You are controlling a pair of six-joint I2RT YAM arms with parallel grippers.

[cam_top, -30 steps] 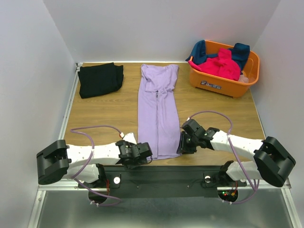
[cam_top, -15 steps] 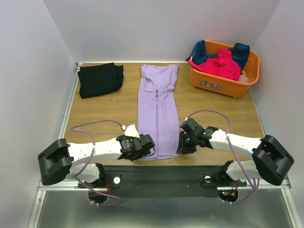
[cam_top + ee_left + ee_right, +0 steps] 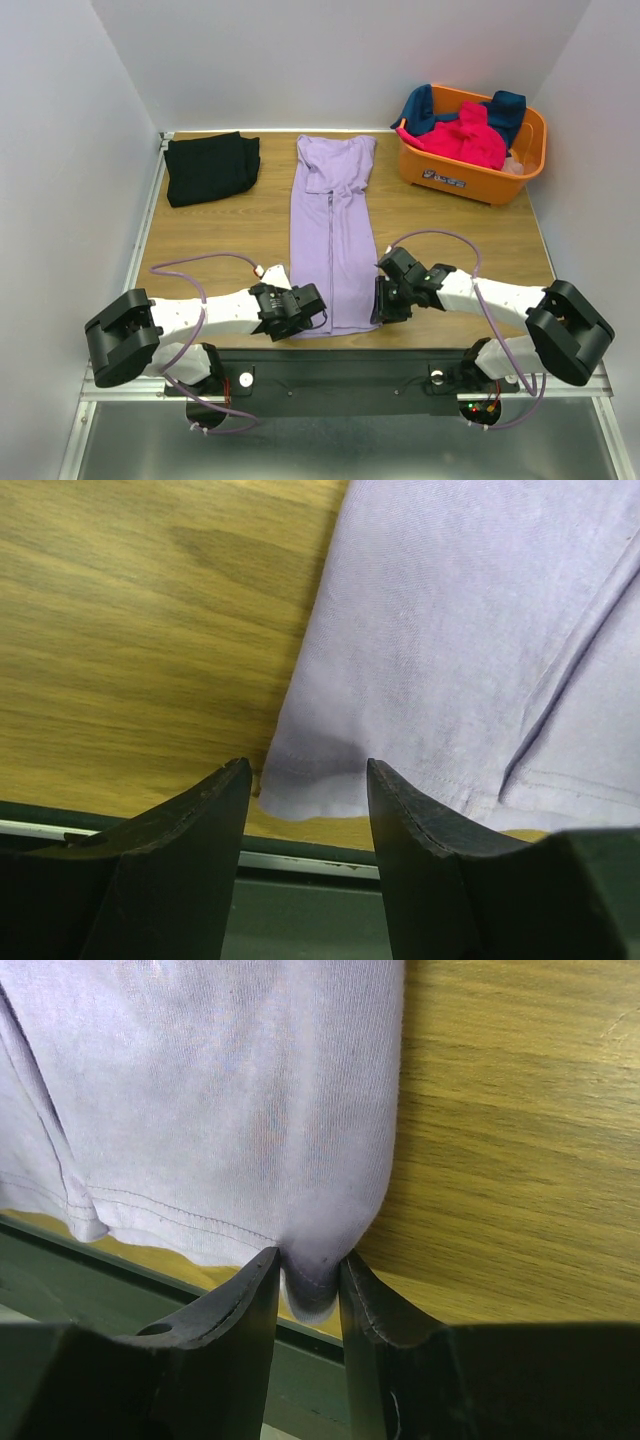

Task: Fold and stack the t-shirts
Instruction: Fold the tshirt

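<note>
A lavender t-shirt (image 3: 332, 230) lies as a long narrow strip down the middle of the table, its hem at the near edge. My left gripper (image 3: 308, 320) stands open at the hem's near-left corner. In the left wrist view that corner of the lavender t-shirt (image 3: 450, 630) sits just ahead of the left gripper (image 3: 308, 780), unpinched. My right gripper (image 3: 379, 311) is shut on the near-right corner. The right wrist view shows lavender cloth (image 3: 220, 1090) bunched in the right gripper (image 3: 310, 1272). A folded black t-shirt (image 3: 210, 167) rests at the far left.
An orange basket (image 3: 465, 175) at the far right holds a hot-pink shirt (image 3: 460, 135) and a dark teal one (image 3: 505, 108). The table's near metal rail (image 3: 300, 860) runs just under both grippers. White walls close in the left, right and back.
My left gripper has slid forward, up to the lavender shirt's near-left corner, and its jaws have narrowed a little. The right gripper has kept its hold and barely shifted.
</note>
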